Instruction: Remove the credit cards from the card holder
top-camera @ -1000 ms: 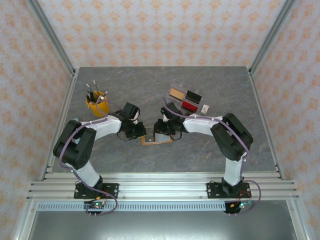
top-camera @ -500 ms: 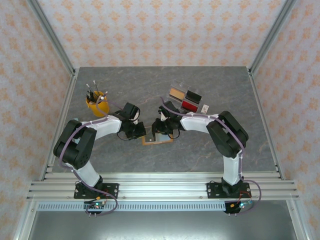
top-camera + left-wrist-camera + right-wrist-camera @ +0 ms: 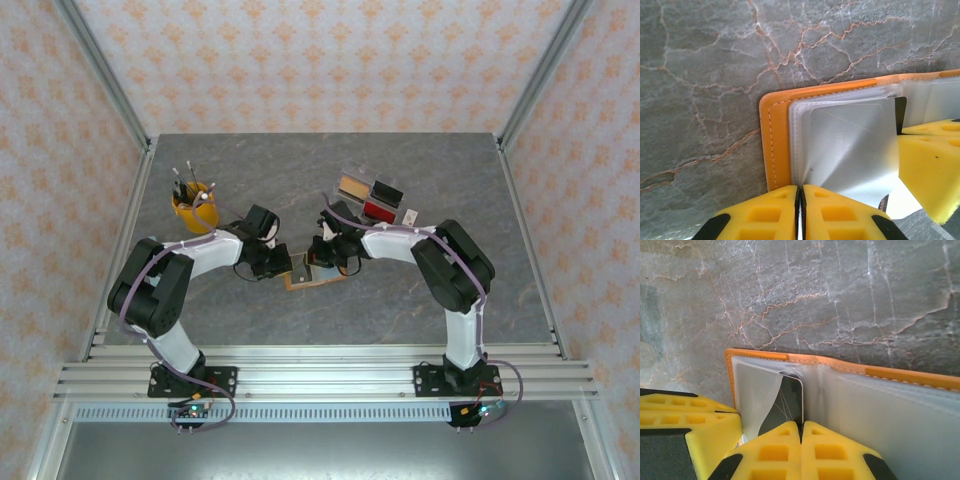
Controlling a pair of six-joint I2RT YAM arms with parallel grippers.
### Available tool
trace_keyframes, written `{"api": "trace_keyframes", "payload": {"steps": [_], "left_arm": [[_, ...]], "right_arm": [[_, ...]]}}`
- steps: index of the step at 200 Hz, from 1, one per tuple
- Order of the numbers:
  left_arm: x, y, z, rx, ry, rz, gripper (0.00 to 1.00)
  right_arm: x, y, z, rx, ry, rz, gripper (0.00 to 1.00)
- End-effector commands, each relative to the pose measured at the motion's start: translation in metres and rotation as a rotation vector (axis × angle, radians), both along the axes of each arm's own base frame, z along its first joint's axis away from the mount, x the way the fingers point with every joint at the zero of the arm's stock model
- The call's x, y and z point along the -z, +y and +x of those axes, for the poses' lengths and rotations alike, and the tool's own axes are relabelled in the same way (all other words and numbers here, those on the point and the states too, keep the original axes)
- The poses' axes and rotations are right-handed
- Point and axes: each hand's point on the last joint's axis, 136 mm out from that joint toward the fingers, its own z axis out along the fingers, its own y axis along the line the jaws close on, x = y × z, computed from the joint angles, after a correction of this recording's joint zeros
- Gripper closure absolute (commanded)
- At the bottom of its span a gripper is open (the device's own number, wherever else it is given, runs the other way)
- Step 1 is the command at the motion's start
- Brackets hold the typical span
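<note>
Since 1 s back: right gripper [image 3: 801,426] in closer over holder [image 3: 775,135], now clenched on dark card [image 3: 791,400] edge, likely for pull-out. Left gripper [image 3: 800,189] clamped on clear sleeve [image 3: 850,145], looks meant to pin holder open against that pull. Holder open, flat on table [image 3: 250,170], between both arms.

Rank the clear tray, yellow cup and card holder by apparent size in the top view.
1. clear tray
2. card holder and yellow cup: they look alike, and the holder is partly covered, so unranked.
</note>
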Motion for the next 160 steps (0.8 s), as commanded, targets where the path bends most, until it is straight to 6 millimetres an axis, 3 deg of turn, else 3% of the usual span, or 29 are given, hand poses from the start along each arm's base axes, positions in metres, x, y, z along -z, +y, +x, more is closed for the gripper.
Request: {"api": "trace_keyframes", "payload": {"steps": [1,40,97,160], "left_arm": [[0.018,0.01,-0.01,0.009,0.049,0.063,0.83],[0.016,0.018,-0.011,-0.005,0.042,0.076,0.76],[0.017,0.018,-0.011,-0.002,0.046,0.072,0.76],[-0.004,0.015,-0.002,0.014,-0.001,0.059,0.76]], "right_arm": [[-0.003,-0.003,-0.009,-0.018,-0.006,-0.035,1.0],[-0.008,-0.026,-0.004,0.043,-0.04,-0.086,1.0],[-0.004,-0.041,-0.002,0.066,-0.055,-0.149,1.0],[-0.004,-0.053,0.006,0.097,-0.089,-0.222,1.0]]}}
